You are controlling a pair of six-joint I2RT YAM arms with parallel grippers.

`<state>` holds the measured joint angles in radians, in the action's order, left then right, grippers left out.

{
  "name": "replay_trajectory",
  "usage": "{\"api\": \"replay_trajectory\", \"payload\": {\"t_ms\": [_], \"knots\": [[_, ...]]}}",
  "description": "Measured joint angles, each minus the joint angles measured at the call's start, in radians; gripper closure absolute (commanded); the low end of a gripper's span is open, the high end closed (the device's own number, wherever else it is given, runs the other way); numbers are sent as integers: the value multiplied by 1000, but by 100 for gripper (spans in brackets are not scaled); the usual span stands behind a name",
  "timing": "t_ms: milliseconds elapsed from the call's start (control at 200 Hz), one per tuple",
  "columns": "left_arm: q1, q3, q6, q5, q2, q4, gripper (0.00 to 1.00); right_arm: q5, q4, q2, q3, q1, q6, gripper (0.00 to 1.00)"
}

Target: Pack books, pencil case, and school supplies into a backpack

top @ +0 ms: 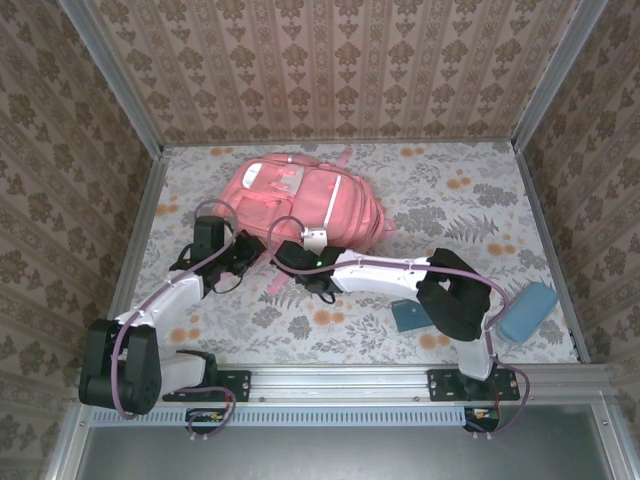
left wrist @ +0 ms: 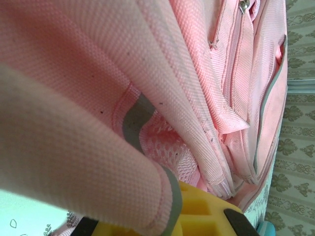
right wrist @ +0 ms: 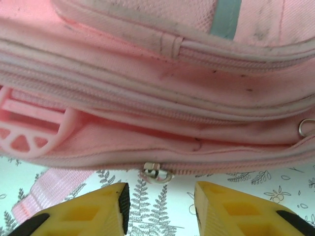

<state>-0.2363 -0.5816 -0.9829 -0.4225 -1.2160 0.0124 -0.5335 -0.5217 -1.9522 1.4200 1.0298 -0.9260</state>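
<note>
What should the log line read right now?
left gripper: shut on backpack fabric | right gripper: open, facing zipper pull | pencil case, teal book: on table, unpacked

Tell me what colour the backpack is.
The backpack is salmon pink; top view shows it best.

surface: floral table [top: 450, 190] | far middle: backpack [top: 300, 200] | near right: teal book [top: 408, 315], pencil case [top: 527, 311]

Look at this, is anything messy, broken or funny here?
Nothing is spilled or broken. The backpack does look grubby: dark smudges run along its zipper seams in the right wrist view, and tiny dark specks dot its fabric in the left wrist view. The pencil case lies slanted near the right edge of the table.
</note>
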Motion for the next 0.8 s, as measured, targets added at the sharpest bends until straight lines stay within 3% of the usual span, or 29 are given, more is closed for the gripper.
{"api": "replay_trajectory", "payload": {"t_ms": [315, 450, 605, 800], "knots": [[-7, -14, 0, 2, 0, 11, 100, -25, -15, -67, 71, -11, 21, 59], [-8, -15, 0, 2, 0, 11, 100, -43, -45, -86, 89, -11, 13, 66], [-14, -15, 2, 3, 0, 13, 100, -83, -87, -86, 90, -17, 3, 82], [-18, -15, 8, 3, 0, 23, 100, -91, -105, -86, 101, -17, 26, 81]]}}
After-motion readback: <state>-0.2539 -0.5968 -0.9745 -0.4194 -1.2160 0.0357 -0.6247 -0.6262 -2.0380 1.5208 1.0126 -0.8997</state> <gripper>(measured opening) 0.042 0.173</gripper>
